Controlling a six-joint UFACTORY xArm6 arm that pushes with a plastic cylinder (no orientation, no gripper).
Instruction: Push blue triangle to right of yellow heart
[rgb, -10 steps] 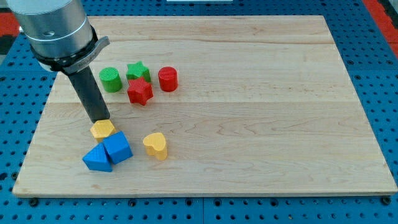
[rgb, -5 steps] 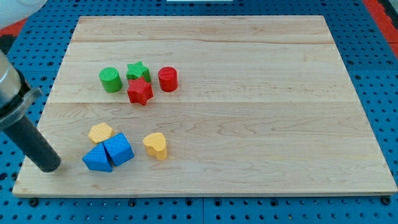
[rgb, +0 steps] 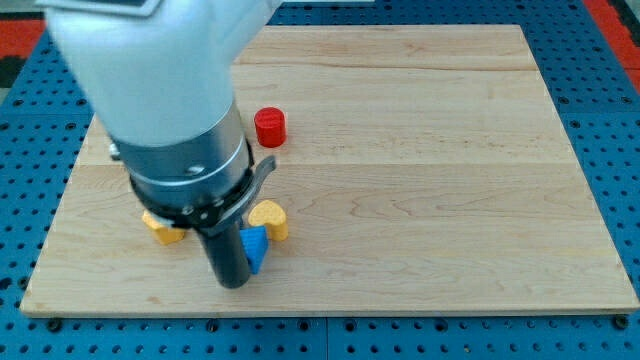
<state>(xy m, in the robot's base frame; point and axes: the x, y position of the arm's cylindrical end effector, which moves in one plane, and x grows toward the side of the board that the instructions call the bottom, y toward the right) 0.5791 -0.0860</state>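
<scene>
The blue triangle (rgb: 256, 247) is being pushed by my tip (rgb: 233, 284) below the yellow heart (rgb: 270, 218); a rightward shove is needed; no pincer is fitted.

Four blocks show on the wooden board (rgb: 450, 150). One red cylinder (rgb: 269, 127), one blue block (rgb: 255, 247). Two yellow: a heart (rgb: 270, 217) and another block (rgb: 163, 229).

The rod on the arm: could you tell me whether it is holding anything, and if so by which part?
Nothing is held. My tip only stands against the left side of a blue block, below the yellow heart.
</scene>
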